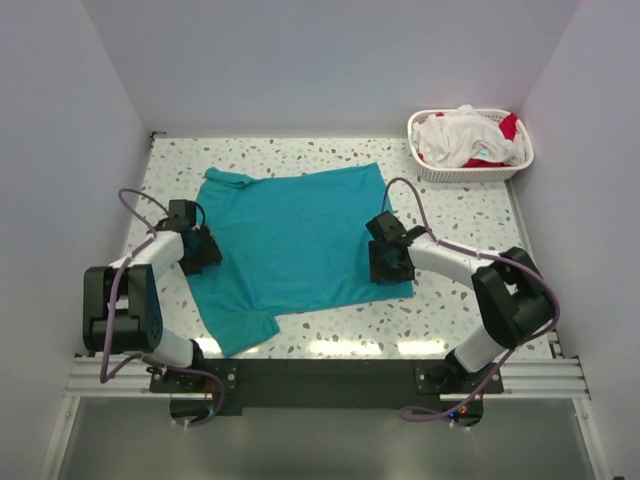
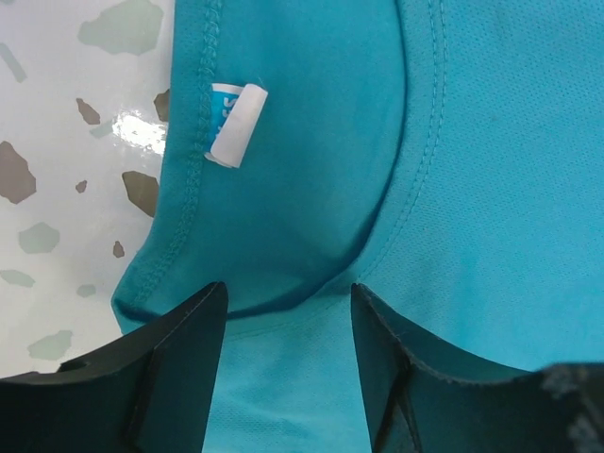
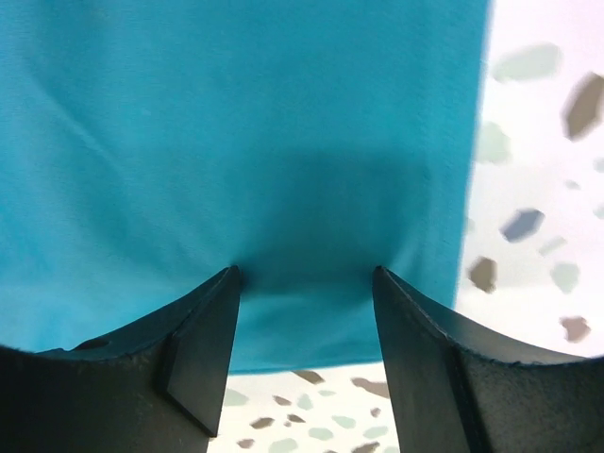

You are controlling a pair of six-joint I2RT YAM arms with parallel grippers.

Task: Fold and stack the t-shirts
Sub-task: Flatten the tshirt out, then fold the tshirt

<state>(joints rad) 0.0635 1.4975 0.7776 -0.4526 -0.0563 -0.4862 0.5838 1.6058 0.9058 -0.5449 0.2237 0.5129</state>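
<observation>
teal tee spread flat, a gripper at each side edge

the teal t-shirt (image 1: 300, 240) lies spread on the speckled table (image 1: 455, 215), filling the middle of the top view, with one sleeve at upper left and another at lower left. the left gripper (image 1: 203, 250) sits at the shirt's left edge and the right gripper (image 1: 386, 262) at its right edge. in that view each gripper body covers the bit of cloth under it.

the white lattice basket (image 1: 515, 165) stands in the upper right corner, well apart from the tee, with the white and red t-shirts (image 1: 465, 135) heaped inside.

the left wrist view shows what the top view cannot: the round stitched collar (image 2: 189, 189) and a small white label (image 2: 236, 123), with the fingers apart around bare teal cloth. the right wrist view, partly blurred, shows the fingers apart over the shirt's edge, with table at right and below.
</observation>
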